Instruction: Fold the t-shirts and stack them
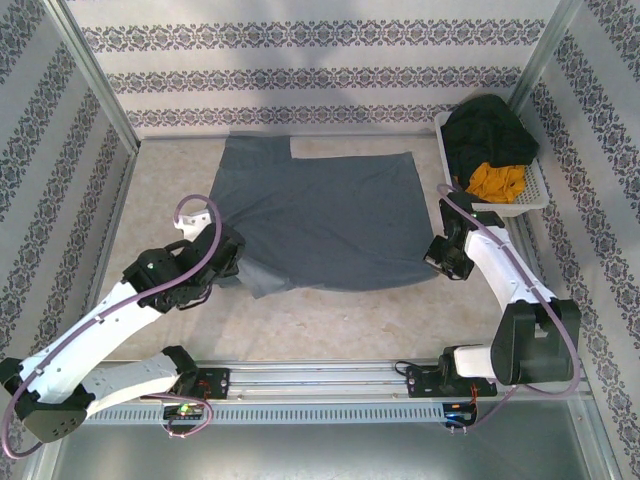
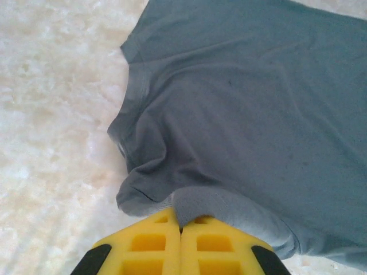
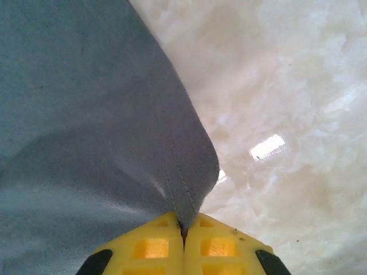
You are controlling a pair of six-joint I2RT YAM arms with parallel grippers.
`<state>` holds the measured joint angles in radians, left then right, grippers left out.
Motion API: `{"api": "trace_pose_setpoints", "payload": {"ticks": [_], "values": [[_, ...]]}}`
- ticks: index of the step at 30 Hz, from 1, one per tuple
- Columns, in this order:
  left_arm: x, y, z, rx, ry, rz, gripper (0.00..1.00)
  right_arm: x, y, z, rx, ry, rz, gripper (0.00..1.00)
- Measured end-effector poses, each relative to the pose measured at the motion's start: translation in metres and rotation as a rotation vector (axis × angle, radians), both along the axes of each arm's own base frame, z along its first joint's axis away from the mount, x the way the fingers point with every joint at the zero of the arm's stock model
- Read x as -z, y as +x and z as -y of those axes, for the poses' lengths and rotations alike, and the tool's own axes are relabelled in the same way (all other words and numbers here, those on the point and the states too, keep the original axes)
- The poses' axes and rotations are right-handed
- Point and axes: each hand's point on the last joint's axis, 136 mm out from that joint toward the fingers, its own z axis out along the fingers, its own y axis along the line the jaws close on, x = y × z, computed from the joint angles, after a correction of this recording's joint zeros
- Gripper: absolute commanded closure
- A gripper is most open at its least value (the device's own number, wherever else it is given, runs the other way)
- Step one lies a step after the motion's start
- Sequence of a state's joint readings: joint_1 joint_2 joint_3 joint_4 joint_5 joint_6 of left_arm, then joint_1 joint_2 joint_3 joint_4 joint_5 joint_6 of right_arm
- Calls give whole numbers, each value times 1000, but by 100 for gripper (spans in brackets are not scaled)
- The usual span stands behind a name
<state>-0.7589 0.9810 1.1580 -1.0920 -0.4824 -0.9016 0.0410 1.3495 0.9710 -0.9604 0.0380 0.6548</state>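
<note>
A pale, marbled worktop (image 1: 330, 320) inside a booth of patterned walls (image 1: 320, 75): a slate blue-grey t-shirt (image 1: 320, 215) lies spread across its middle, mostly flat, with its near-left part rumpled. A white basket (image 1: 530, 195) in the far right corner holds a dark green garment (image 1: 490, 135) and a mustard garment (image 1: 497, 180), well apart from the work.

Both arms are at the shirt's near edge. The left tool (image 2: 180, 220) is clamped on a bunched fold of cloth at the near-left, beside a sleeve hem. The right tool (image 3: 183, 220) is pinched tight on the stitched hem at the near-right corner, with bare worktop just beside it.

The step in hand looks like the first fold, with both near corners gripped. To do it well, the two tools should probably rise together and at the same pace, keeping the cloth lightly taut between them so the edge travels straight. The near edge would then be carried over the shirt and laid down square to the far one. The left grip holds a gathered wad, not a clean corner, so a crease there may carry into the fold. Pulling too far apart risks dragging the whole shirt across the smooth surface.
</note>
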Motion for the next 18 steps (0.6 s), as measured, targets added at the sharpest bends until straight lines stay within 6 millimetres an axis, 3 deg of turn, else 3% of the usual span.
{"api": "trace_pose_setpoints", "payload": {"ticks": [5,10,13,18], "values": [[-19,2,3,43,3,32,100,1,1,2,-1,-10,-4,100],[-17,-4,5,87,5,6,100,2,0,2,-2,-12,-4,100],[0,-14,6,116,-8,-41,100,7,-7,2,-2,-12,-18,100],[60,-34,6,157,40,-210,100,16,-18,0,1,0,-50,100]]}}
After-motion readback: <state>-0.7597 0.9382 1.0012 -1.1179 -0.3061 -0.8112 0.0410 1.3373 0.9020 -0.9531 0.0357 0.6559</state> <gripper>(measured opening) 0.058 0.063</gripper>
